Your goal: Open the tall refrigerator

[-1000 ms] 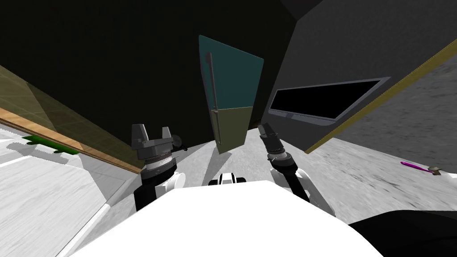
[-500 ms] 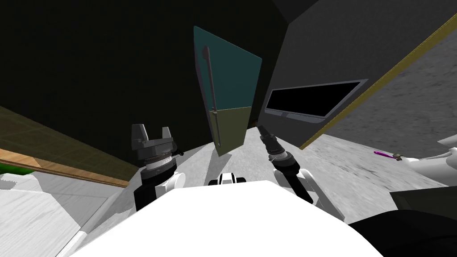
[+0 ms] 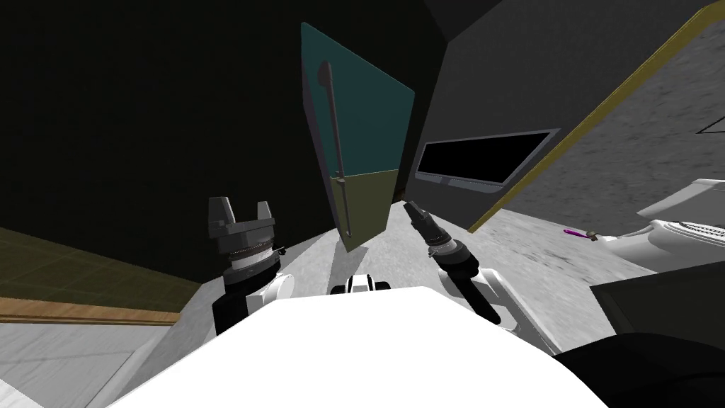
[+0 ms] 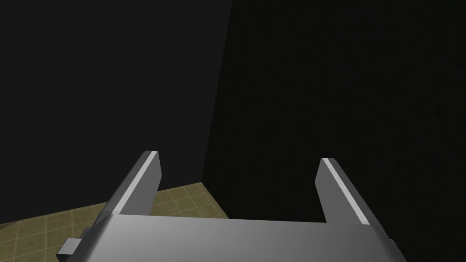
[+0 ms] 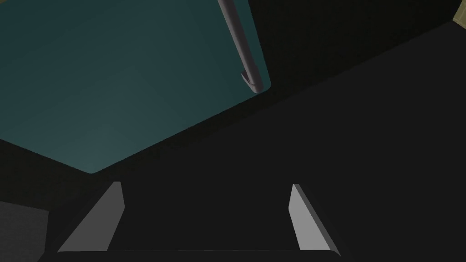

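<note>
Refrigerator door (image 3: 364, 120) appears ajar, centre far, teal over olive. Right end effector (image 3: 413, 211) spread, empty, near door's lower right edge, apart from handle (image 3: 333, 120). Left end effector (image 3: 241, 210) spread, idle. Risk: misjudged reach clips door edge, swinging it shut.

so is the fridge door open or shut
Open: the door stands swung out into the room, its thin edge showing beside the handle.

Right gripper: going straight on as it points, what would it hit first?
The right gripper would likely meet the dark surface beside the teal door, missing its grey handle; depth is unclear.
</note>
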Robot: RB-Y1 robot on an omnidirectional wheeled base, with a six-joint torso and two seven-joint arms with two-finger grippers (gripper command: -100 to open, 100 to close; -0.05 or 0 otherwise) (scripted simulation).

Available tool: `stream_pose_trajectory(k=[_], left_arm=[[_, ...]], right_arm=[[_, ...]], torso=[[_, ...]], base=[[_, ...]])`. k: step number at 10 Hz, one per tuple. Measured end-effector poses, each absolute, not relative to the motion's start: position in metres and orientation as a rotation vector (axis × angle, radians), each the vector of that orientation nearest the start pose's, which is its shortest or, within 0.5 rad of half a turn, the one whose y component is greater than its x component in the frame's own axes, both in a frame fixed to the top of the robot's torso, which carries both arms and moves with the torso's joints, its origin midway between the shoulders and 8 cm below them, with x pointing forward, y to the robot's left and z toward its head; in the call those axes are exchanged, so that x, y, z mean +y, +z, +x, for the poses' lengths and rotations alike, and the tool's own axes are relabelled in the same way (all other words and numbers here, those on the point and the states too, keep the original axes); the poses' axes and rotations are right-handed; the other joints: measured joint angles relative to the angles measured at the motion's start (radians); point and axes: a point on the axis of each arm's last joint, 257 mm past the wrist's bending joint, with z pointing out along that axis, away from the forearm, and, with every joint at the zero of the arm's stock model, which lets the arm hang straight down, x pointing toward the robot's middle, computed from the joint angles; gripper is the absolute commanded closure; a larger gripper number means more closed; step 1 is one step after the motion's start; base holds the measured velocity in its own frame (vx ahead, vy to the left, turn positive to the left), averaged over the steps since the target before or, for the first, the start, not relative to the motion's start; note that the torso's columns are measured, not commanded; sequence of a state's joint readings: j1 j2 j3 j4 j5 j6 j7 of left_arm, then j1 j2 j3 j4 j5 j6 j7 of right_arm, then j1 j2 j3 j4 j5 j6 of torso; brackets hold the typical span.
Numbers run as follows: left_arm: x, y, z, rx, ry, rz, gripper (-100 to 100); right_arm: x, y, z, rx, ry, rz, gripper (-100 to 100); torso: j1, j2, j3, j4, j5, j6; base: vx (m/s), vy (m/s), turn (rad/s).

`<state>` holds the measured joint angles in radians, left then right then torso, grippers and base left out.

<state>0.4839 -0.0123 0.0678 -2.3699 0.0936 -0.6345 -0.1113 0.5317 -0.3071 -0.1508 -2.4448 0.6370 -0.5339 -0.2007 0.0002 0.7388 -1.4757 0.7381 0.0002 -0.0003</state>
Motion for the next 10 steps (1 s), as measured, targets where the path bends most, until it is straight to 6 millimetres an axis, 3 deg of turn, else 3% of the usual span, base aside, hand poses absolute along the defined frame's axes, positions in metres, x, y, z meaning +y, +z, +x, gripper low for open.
stream_pose_trajectory(k=[10], left_arm=[[0.301,0.091,0.291,0.401,-1.236,-0.485,0]], right_arm=[[-0.214,0.016,0.333,1.186,0.583,-0.240,-100]], torso=[[-0.002,0.000,0.000,0.000,0.000,0.000]], base=[[0.089,0.144,-0.135]])
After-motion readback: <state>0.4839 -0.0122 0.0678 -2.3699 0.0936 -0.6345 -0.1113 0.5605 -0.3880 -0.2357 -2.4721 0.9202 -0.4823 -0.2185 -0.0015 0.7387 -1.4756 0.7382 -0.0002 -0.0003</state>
